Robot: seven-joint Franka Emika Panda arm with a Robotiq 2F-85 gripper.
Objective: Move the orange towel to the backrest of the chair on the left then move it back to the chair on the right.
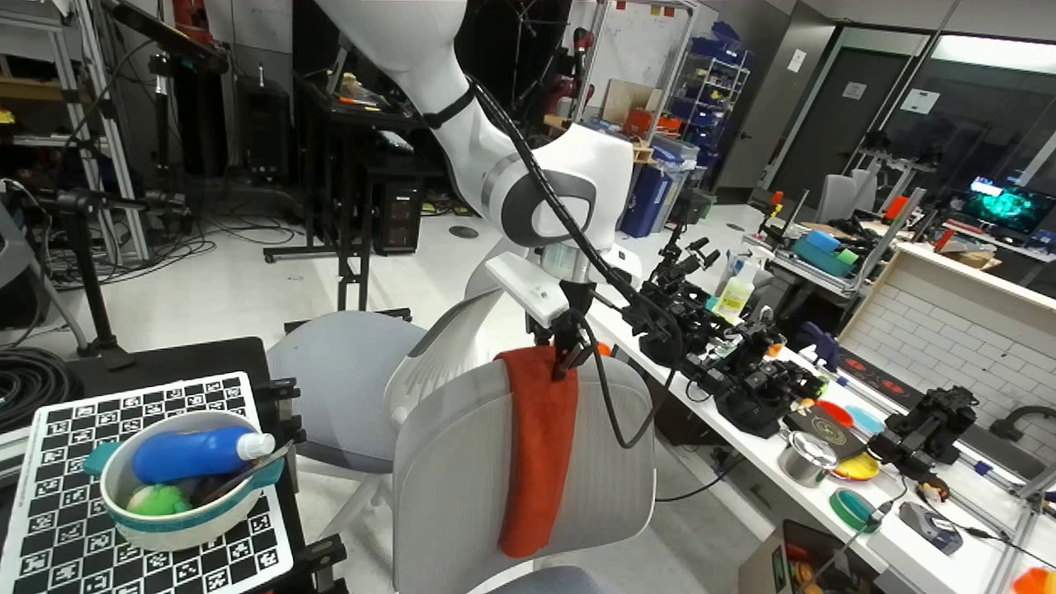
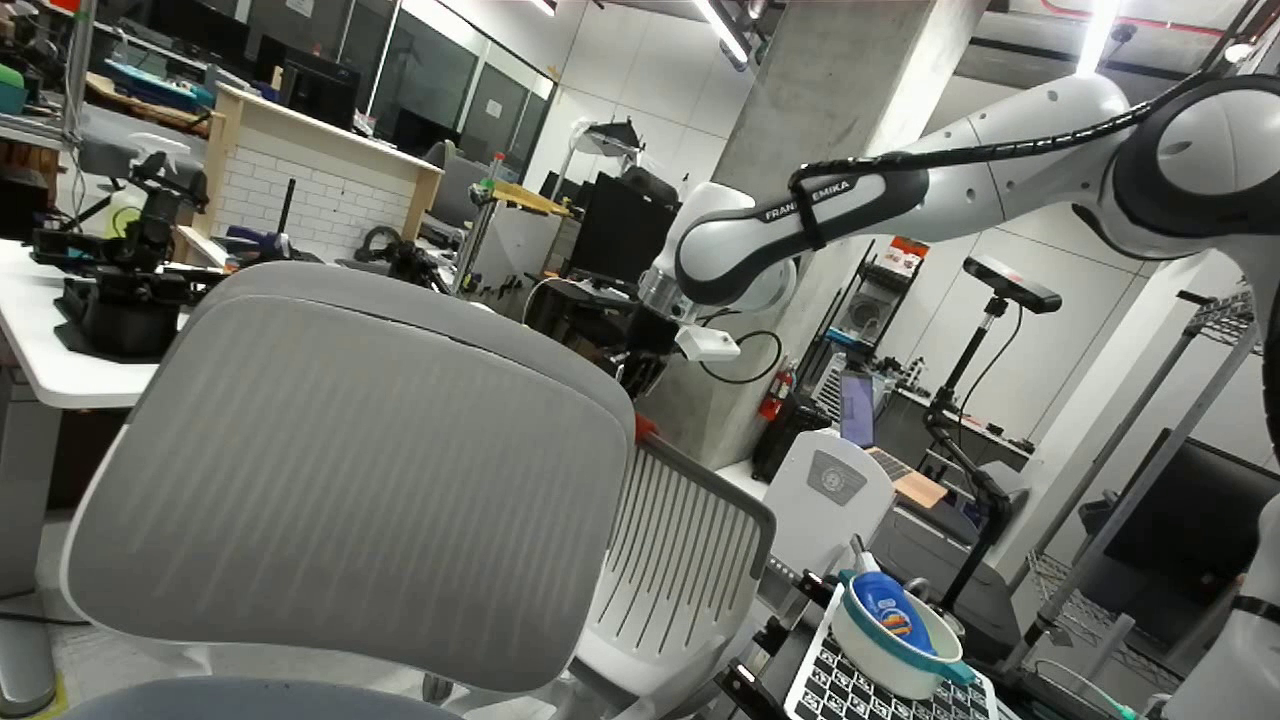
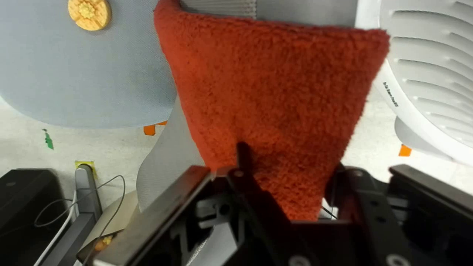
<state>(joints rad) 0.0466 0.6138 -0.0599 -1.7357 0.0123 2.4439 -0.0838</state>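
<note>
The orange towel hung over the back of a grey chair, with one long end hanging down. The tool was at the top of that chair, right at the towel. Its two fingers were spread apart, and some of the towel was in the space between them. Near it stood a white chair with slats in its back. In an exterior view, a white bowl holding a blue bottle sat on a checked board on a black tabletop.
</note>
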